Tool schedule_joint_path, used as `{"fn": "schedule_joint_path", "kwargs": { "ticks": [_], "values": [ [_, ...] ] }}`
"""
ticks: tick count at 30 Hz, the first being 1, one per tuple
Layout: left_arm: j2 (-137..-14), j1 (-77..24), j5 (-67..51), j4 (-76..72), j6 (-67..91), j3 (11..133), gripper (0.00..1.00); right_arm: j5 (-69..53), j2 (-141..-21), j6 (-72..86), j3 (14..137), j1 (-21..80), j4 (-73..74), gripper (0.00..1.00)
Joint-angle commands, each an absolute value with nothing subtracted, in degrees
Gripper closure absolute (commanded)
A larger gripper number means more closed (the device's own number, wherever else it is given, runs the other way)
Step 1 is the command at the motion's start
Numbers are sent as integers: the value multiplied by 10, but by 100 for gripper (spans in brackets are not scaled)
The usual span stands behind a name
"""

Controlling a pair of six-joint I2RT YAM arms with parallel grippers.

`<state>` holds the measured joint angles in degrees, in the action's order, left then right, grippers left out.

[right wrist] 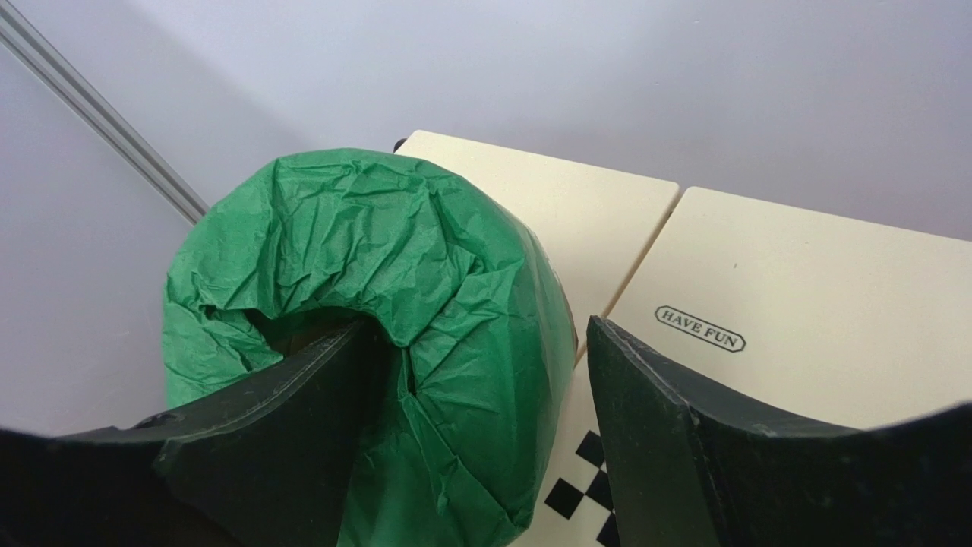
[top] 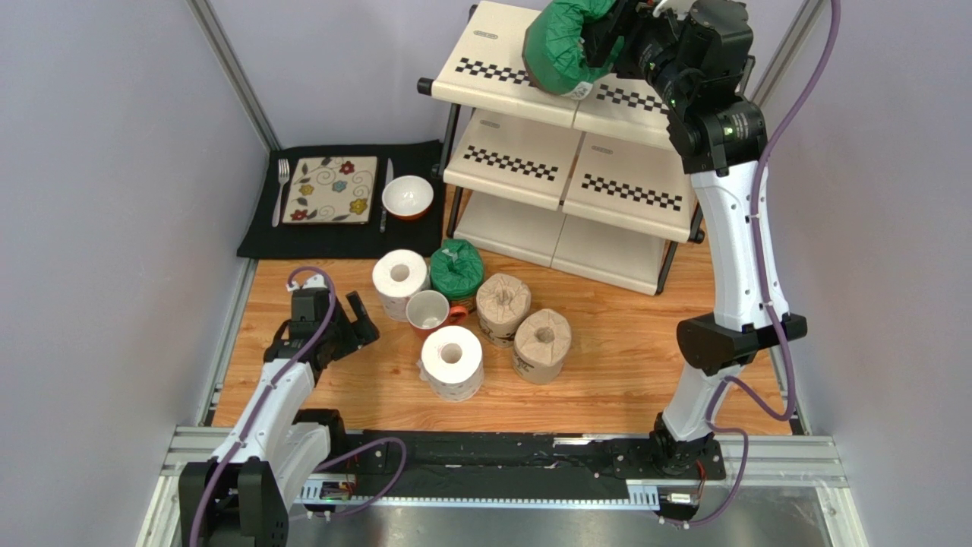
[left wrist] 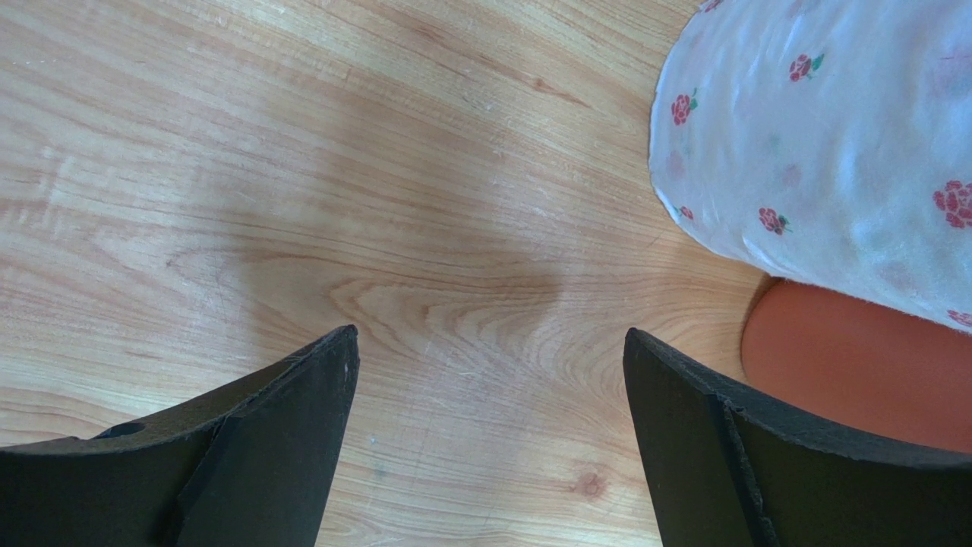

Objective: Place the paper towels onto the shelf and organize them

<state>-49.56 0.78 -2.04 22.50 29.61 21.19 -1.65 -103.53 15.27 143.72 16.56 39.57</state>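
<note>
Shelf (top: 622, 182) (right wrist: 799, 296) fills the far right corner of the desk (top: 616, 365) (left wrist: 342, 171), with three slanted cream tiers, the upper two with a checkered strip. A black placemat (top: 257, 234) lies in the far left corner and holds a flowered tile (top: 331, 189), a bowl (top: 407, 197), a fork (top: 282, 188) and a knife (top: 387, 194).

Your right arm (top: 736, 228) stands up from the near right edge and bends over the shelf. Your right gripper (top: 599, 40) (right wrist: 479, 331) is opening on the green roll (top: 559, 51) (right wrist: 342, 239), with one finger in the core and the other outside the wall. That roll hangs tilted over the left panel of the top tier, by its checkered strip. You cannot tell whether it touches the panel.

Five rolls stand mid-desk, in front of the shelf. They are the second green roll (top: 456, 269), the far white roll (top: 401, 277), the near white roll (top: 453, 360), the far tan roll (top: 503, 305) and the near tan roll (top: 543, 343). A mug (top: 430, 309) sits among them.

Your left gripper (top: 359, 323) (left wrist: 491, 342) is low near the left edge. It is released, with its jaws wide apart over bare wood, just beside the far white roll (left wrist: 821, 148), whose rose print shows in the wrist view.
</note>
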Motion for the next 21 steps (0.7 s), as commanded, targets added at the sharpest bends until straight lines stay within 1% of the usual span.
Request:
{"fn": "schedule_joint_path", "kwargs": {
  "ticks": [1, 12, 16, 18, 19, 21],
  "values": [
    [-491, 10, -16, 226, 287, 231, 5, -33, -1042, 168, 1442, 163, 350, 27],
    [-490, 9, -18, 226, 289, 223, 5, -48, -1027, 183, 1434, 165, 259, 27],
    [-491, 9, -20, 224, 291, 221, 5, -58, -1001, 183, 1432, 164, 256, 27],
    [-490, 10, -22, 221, 292, 219, 5, -80, -953, 184, 1406, 163, 247, 27],
    [-490, 9, -24, 220, 293, 218, 5, -89, -927, 189, 1348, 164, 238, 27],
    [-490, 9, -24, 217, 292, 214, 5, -125, -874, 199, 1272, 167, 200, 27]
  ]
}}
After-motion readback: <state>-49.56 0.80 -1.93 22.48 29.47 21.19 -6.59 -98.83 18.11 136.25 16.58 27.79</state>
